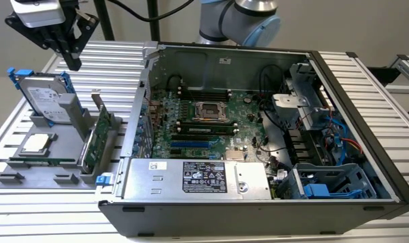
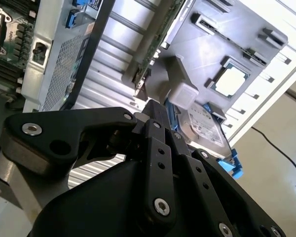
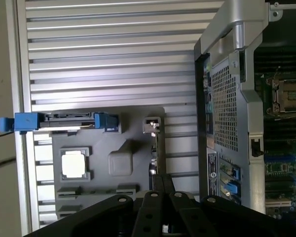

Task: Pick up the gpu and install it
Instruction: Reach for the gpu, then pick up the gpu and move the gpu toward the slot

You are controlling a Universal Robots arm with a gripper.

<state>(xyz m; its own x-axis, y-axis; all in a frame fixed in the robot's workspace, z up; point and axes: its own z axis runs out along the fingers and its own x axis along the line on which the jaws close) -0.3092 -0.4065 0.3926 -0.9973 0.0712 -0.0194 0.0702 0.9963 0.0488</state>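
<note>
Gripper (image 1: 75, 64) fingers are sitting fully closed, tips pressed together, gripping nothing and touching nothing. Both wrist views are showing the same closed gripper (image 2: 155, 106) (image 3: 163, 178).

The arm (image 1: 242, 15) is reaching in from behind the case (image 1: 258, 217). It is holding the gripper vertical with fingers pointing down, high over the far end of the tray (image 1: 69, 152), at the exterior view's left.

The gpu (image 1: 101, 132) is standing on edge in a slot on the tray's right side, just beside the case's left wall. Its silver bracket end is pointing far and up. It is not yet picked up and sits well below the fingertips. In both wrist views it is showing edge-on (image 2: 160, 34) (image 3: 152, 125).

The hard drive (image 1: 46, 98) is standing upright in the tray's far-left slot, off to the left of the gripper and farther from it than the gpu is. The cpu (image 1: 37, 143) is lying flat near the tray's left edge, and the memory stick (image 1: 39, 162) is sitting in front of it.

The case is lying open on the slatted table (image 1: 29, 212), with the motherboard (image 1: 191, 126) exposed. The power supply (image 1: 191, 177) is sitting along its near side.
</note>
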